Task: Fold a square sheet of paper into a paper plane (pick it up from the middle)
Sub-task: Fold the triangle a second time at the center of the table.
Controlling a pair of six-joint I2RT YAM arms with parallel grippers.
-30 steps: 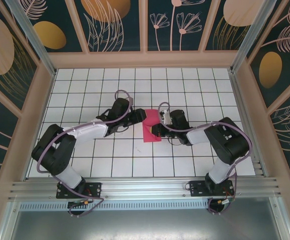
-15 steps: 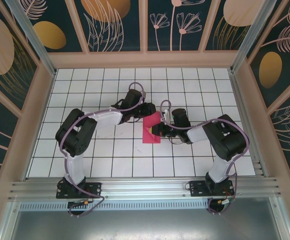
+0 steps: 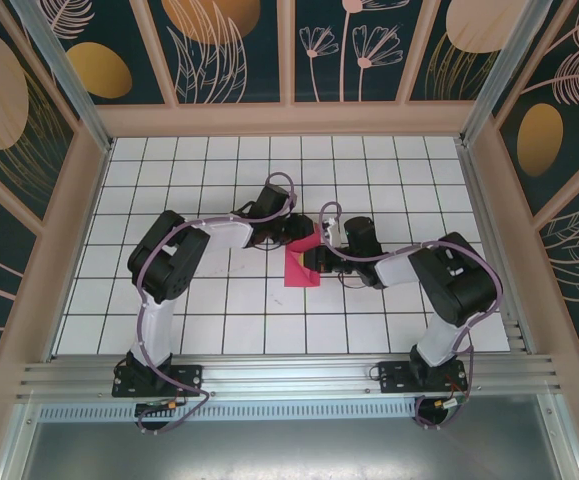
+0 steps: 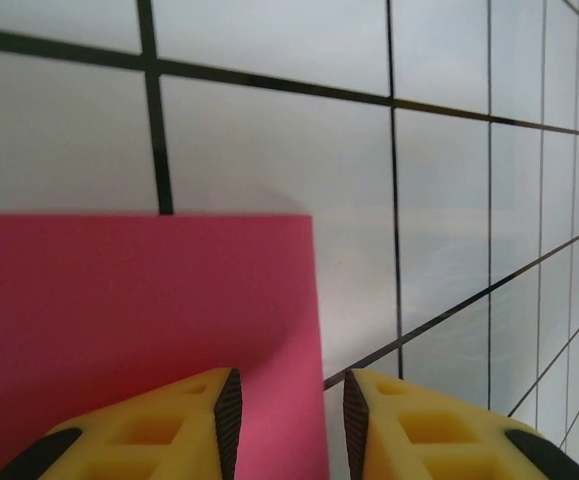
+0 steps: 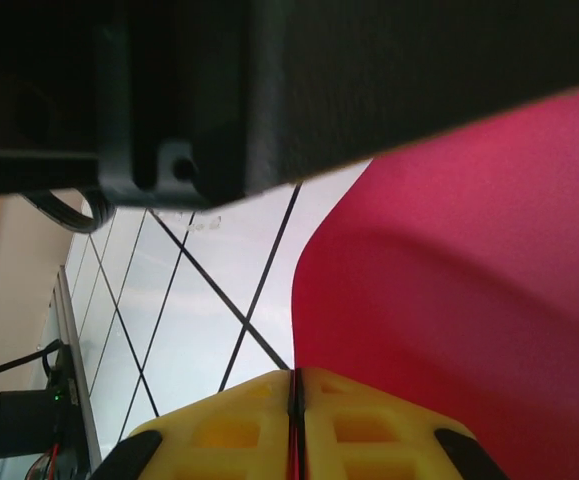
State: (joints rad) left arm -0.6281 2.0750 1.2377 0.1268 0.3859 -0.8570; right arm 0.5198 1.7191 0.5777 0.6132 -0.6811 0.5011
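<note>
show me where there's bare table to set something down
Free: tile rows along the back wall, and the near row midway along the front rail. Crowded: centre, where left end effector and right end effector meet at the paper.

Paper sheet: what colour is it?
The paper is plain magenta-pink; left wrist view shows it best.

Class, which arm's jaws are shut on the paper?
The right arm: its jaws press together on the paper; the left arm's jaws stand apart.
</note>
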